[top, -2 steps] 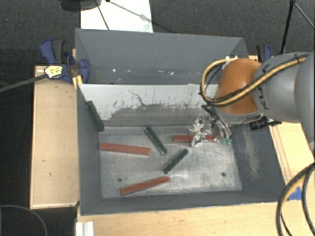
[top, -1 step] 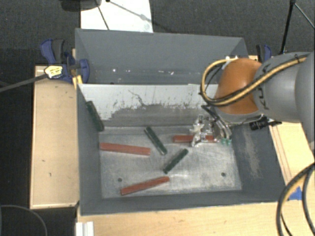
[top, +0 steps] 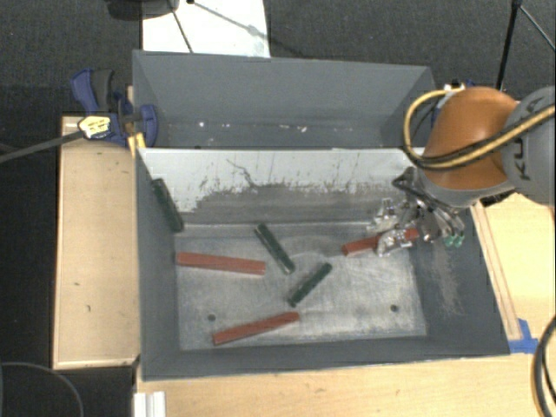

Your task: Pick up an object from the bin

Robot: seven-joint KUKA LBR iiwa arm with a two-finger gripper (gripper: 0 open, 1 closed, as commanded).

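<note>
red stick [top: 357, 248], one end at jaws

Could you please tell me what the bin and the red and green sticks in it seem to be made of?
The bin looks like grey sheet metal, matte, with pale scratches on its back wall and floor. The red-brown stick and the dark green stick look matte and even-coloured with straight edges, perhaps plastic or painted wood; I cannot tell which.
</note>
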